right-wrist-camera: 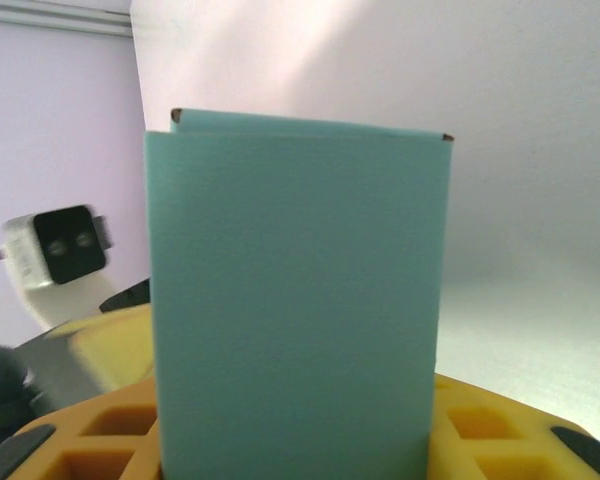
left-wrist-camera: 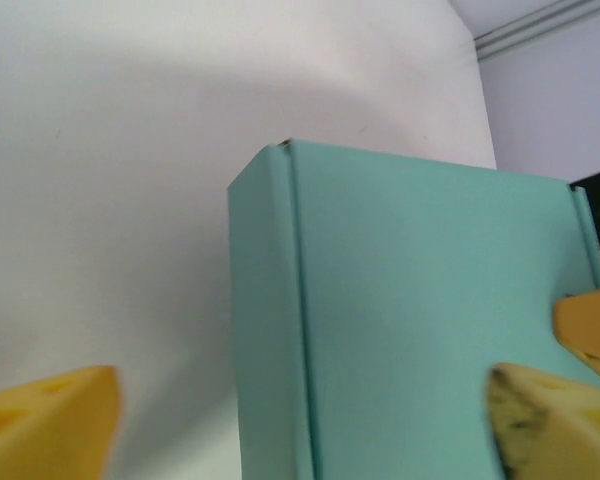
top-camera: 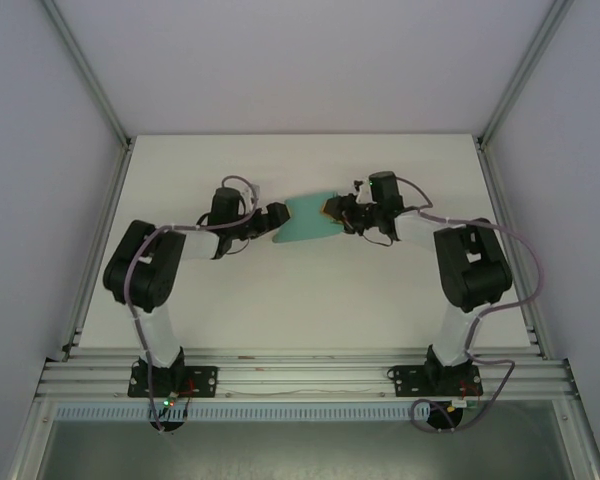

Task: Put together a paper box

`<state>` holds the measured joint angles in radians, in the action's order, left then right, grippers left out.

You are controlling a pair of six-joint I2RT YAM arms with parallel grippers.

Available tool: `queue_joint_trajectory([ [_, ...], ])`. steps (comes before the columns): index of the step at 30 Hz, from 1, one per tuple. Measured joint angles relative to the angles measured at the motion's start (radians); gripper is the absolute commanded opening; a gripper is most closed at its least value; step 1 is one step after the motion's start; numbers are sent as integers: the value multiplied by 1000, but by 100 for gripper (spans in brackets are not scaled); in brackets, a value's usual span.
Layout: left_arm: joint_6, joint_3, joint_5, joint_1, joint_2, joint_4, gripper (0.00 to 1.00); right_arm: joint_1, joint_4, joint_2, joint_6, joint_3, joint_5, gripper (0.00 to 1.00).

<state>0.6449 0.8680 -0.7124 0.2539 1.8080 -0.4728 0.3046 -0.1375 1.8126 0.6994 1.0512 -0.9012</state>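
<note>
No readable text, label, brand, number or sign is showing anywhere in these views; the paper box (top-camera: 310, 218) is presenting plain, unprinted teal card on every face turned to the cameras.
</note>
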Motion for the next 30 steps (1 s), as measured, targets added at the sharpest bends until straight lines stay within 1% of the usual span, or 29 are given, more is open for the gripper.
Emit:
queue_joint_trajectory([
  [1, -42, 1, 13, 2, -39, 29, 100, 0, 28, -18, 10, 2, 6, 42],
  [4, -225, 18, 40, 16, -173, 140, 100, -4, 153, -53, 50, 31, 10, 42],
  [7, -486, 55, 79, 75, -300, 280, 100, -14, 278, -62, 98, 73, -3, 42],
  [10, -777, 82, 155, 203, -393, 422, 99, -25, 455, -61, 127, 137, -26, 42],
  [11, -865, 88, 187, 254, -408, 464, 100, -27, 522, -60, 129, 167, -37, 44],
  [13, -1004, 90, 241, 341, -418, 526, 100, -28, 611, -59, 132, 212, -53, 45],
  [15, -1107, 86, 286, 385, -415, 574, 100, -29, 673, -59, 141, 242, -76, 44],
  [17, -1178, 85, 327, 388, -406, 607, 100, -29, 719, -59, 159, 252, -98, 43],
  [19, -1226, 85, 367, 387, -389, 620, 100, -29, 758, -59, 177, 253, -117, 41],
  [22, -1274, 85, 446, 394, -347, 621, 100, -29, 809, -59, 198, 253, -146, 39],
  [25, -1303, 89, 507, 404, -297, 622, 100, -29, 845, -60, 220, 253, -161, 39],
  [28, -1327, 97, 536, 414, -266, 619, 100, -32, 848, -60, 248, 251, -160, 39],
  [30, -1335, 101, 558, 421, -263, 610, 96, -37, 855, -60, 251, 251, -164, 39],
])
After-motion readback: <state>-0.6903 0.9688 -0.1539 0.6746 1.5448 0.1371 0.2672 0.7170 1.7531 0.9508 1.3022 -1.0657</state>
